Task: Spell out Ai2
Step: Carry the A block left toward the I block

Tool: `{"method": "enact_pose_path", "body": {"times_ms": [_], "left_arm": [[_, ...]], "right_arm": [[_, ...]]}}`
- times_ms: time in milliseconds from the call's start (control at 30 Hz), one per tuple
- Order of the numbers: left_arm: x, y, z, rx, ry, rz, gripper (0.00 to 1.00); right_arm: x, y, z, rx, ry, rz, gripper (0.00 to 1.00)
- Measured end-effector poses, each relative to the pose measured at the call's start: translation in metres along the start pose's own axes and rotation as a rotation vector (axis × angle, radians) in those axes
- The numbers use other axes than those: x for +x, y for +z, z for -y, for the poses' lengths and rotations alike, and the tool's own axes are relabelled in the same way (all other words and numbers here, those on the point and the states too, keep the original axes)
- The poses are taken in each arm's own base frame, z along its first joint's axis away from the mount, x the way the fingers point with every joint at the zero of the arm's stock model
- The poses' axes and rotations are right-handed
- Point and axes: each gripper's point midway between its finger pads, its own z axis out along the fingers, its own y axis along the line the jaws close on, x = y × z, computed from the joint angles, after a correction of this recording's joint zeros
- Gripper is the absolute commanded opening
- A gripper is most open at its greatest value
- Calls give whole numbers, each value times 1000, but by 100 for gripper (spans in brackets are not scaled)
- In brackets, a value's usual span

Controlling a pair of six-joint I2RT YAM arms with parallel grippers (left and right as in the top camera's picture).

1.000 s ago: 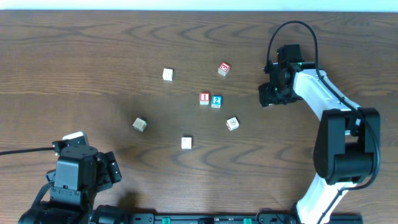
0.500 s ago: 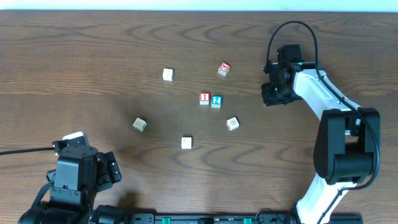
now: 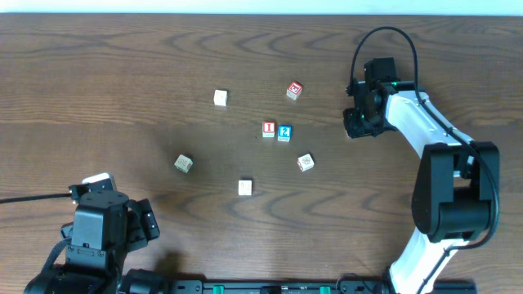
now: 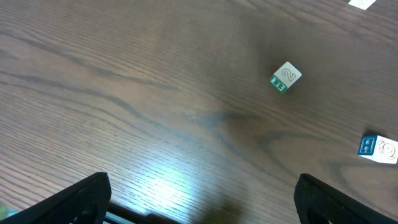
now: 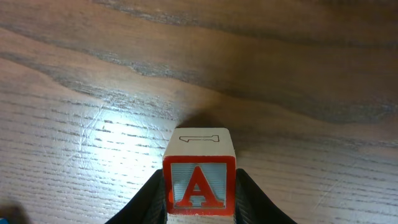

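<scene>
My right gripper (image 3: 356, 124) at the right of the table is shut on a red "A" block (image 5: 199, 178), which fills the bottom of the right wrist view just above the wood. A red "I" block (image 3: 268, 129) and a blue "2" block (image 3: 284, 133) sit side by side, touching, in the table's middle. My left gripper (image 4: 199, 205) is open and empty at the front left, over bare wood; in the overhead view it is at the near left corner (image 3: 147, 222).
Loose blocks lie around the pair: a red one (image 3: 294, 91) behind, pale ones at left (image 3: 221, 98), front (image 3: 245, 187), right (image 3: 305, 162) and far left (image 3: 183, 163). The left wrist view shows a green "2" block (image 4: 285, 77) and a blue-edged block (image 4: 378, 149).
My right gripper has closed on the A block. The left arm and the loose blocks have not moved.
</scene>
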Motion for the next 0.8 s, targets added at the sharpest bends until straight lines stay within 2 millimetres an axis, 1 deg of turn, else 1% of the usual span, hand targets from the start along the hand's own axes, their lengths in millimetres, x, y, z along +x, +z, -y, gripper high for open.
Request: {"method": "enact_pose_path", "body": {"times_ms": [133, 200, 333, 400, 433, 500, 533, 600, 667, 700, 733, 800], "left_arm": [[0, 0, 0, 0, 0, 0, 95], [0, 0, 0, 0, 0, 0, 95], [0, 0, 0, 0, 0, 0, 95], [0, 0, 0, 0, 0, 0, 95], [0, 0, 0, 0, 0, 0, 95], [0, 0, 0, 0, 0, -1, 95], [0, 0, 0, 0, 0, -1, 96], [0, 0, 0, 0, 0, -1, 96], [0, 0, 0, 0, 0, 0, 95], [0, 0, 0, 0, 0, 0, 96], [0, 0, 0, 0, 0, 0, 95], [0, 0, 0, 0, 0, -1, 95]], "right_arm": [[-3, -1, -1, 0, 4, 11, 21], [-12, -6, -4, -1, -4, 28, 18], [-42, -26, -18, -7, -22, 103, 11], [-61, -40, -33, -24, -38, 156, 5], [-71, -47, -43, -39, -49, 183, 2], [-86, -60, -67, -72, -68, 234, 1], [-93, -66, -82, -90, -78, 260, 1], [-101, -73, -108, -123, -91, 296, 1], [-104, -77, -139, -160, -101, 322, 1], [-103, -78, -151, -173, -102, 327, 1], [-102, -79, -168, -193, -107, 334, 1], [-98, -82, -195, -223, -118, 343, 1]]}}
